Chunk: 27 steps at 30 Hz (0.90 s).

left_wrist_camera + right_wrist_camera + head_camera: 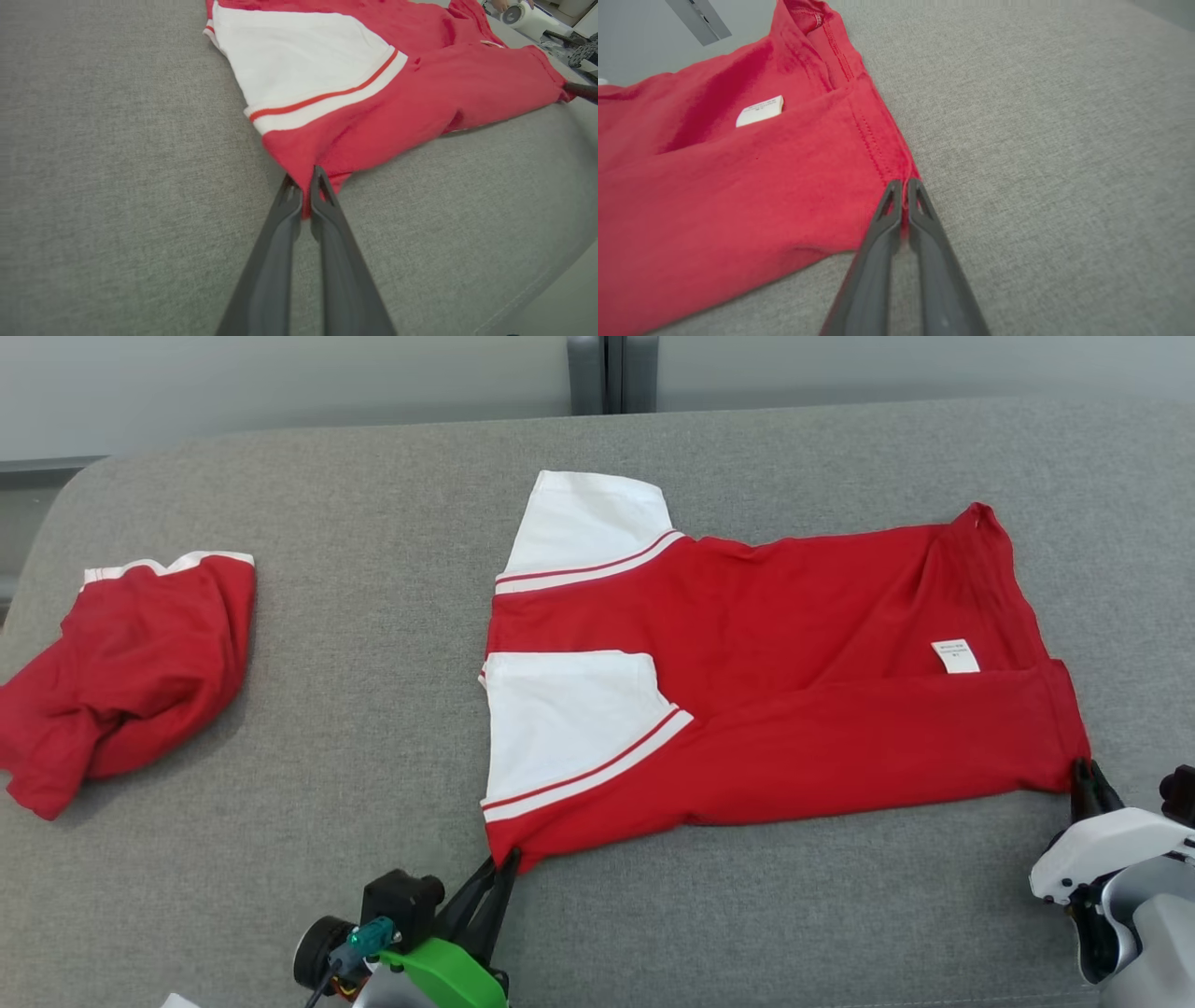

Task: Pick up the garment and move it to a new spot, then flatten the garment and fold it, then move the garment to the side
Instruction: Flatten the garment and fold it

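The red garment (794, 663), with 2 white sleeves, lies flat and folded lengthwise on the grey fabric surface (373, 709), centre to right in your head view. Your left end effector (304, 182) is clamped on its near left corner, below a sleeve. Your right end effector (903, 186) is closing on its near hem corner. A 2nd red garment (131, 681) lies crumpled well apart, at the left.

Grey surface (373, 728) bears garment (794, 691), crumpled cloth (140, 672)
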Tool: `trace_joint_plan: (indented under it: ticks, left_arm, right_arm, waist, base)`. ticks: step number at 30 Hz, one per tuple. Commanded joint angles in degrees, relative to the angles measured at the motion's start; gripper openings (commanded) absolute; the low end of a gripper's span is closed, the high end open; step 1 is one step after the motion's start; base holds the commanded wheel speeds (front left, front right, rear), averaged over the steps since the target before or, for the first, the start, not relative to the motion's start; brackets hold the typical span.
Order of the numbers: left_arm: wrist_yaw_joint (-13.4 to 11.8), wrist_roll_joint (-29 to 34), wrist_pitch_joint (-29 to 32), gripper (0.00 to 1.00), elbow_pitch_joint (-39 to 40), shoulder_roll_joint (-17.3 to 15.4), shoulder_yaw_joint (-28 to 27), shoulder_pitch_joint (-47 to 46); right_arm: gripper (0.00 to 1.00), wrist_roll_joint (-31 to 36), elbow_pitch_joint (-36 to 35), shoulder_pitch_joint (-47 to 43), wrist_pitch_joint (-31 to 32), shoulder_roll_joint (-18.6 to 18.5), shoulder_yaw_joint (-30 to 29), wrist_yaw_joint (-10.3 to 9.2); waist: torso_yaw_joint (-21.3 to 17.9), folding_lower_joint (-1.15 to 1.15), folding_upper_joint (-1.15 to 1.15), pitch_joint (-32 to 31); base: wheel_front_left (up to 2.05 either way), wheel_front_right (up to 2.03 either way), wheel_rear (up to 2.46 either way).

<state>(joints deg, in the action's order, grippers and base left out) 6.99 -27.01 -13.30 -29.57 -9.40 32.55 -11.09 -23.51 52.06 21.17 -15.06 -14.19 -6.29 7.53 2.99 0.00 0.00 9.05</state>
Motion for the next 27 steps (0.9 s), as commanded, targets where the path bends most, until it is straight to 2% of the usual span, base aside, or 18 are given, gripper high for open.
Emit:
trace_joint_plan:
  ticks: [1,11,17,19,20,21,22,27]
  left_arm:
    - [-0.5,1.2,-0.4,0.0,0.6,-0.8,0.1,1.2]
    - [-3.7,2.5,0.3,0.0,5.9,-4.7,0.6,6.6]
    - [-4.7,2.3,1.4,0.0,8.0,-5.6,1.0,8.4]
    - [-5.0,2.2,1.7,0.02,8.3,-5.5,1.2,8.7]
    - [-5.2,2.2,2.2,0.49,8.3,-5.5,1.3,8.9]
    - [-5.6,2.3,2.5,0.93,8.2,-5.6,1.3,9.0]
    - [-6.3,2.6,2.3,1.0,8.6,-5.7,1.1,9.0]
    - [-8.3,2.1,3.8,1.0,9.9,-6.4,0.1,9.4]
  right_arm:
    - [0.0,-0.8,-0.3,-1.3,-0.2,-0.5,0.5,-0.07]
    - [0.0,-4.3,-4.7,-8.6,-0.2,-3.1,4.1,-0.08]
    - [0.0,-5.8,-6.0,-11.4,-0.2,-3.1,5.8,-0.08]
    - [0.55,-5.8,-6.0,-11.7,-0.2,-3.3,5.9,-0.08]
    - [1.0,-5.6,-5.8,-11.7,-0.2,-3.3,5.8,-0.08]
    - [1.0,-5.5,-6.1,-11.7,-0.2,-3.2,5.5,-0.07]
    - [1.0,-5.3,-6.8,-11.7,-0.2,-3.1,5.2,-0.07]
    - [1.0,-3.1,-11.5,-13.2,-0.2,-2.9,3.9,-0.07]
  waist:
    - [0.0,0.0,0.0,-0.9]
    - [0.0,0.0,0.0,-3.9]
    - [-0.3,0.0,0.0,-4.7]
    - [-0.5,0.0,0.0,-4.9]
    - [-0.6,0.0,0.0,-5.1]
    - [-0.7,0.0,0.0,-5.3]
    - [-0.8,0.0,0.0,-5.5]
    - [-1.2,0.0,0.0,-6.3]
  base:
    - [0.0,0.0,0.0]
    - [0.0,0.0,0.0]
    - [0.0,0.0,0.0]
    - [0.0,0.0,0.0]
    - [0.0,0.0,0.0]
    - [0.0,0.0,0.0]
    - [0.0,0.0,0.0]
    - [0.0,0.0,0.0]
